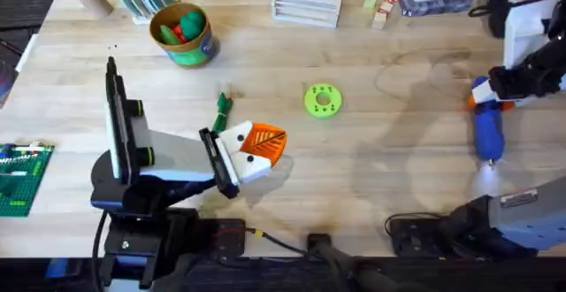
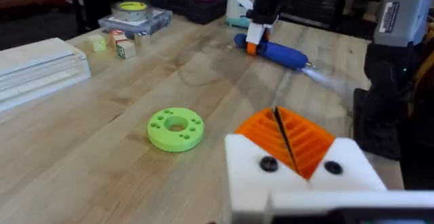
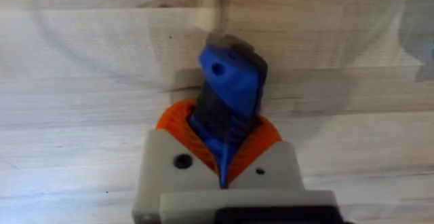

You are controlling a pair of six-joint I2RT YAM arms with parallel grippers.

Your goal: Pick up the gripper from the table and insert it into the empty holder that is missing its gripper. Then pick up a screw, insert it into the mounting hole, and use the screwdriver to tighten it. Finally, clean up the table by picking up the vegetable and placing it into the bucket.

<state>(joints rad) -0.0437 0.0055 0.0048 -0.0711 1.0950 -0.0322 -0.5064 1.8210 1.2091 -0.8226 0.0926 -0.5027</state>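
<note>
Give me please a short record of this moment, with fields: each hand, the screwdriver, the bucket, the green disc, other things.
left hand: low over the table, shut, orange pads together, nothing between them
right hand: shut on the screwdriver
screwdriver: blue handle, at the table's right side
bucket: far left of the table, green and red items inside
green disc: flat on the table, near the middle
other things: small green item beside the left hand; identity unclear
</note>
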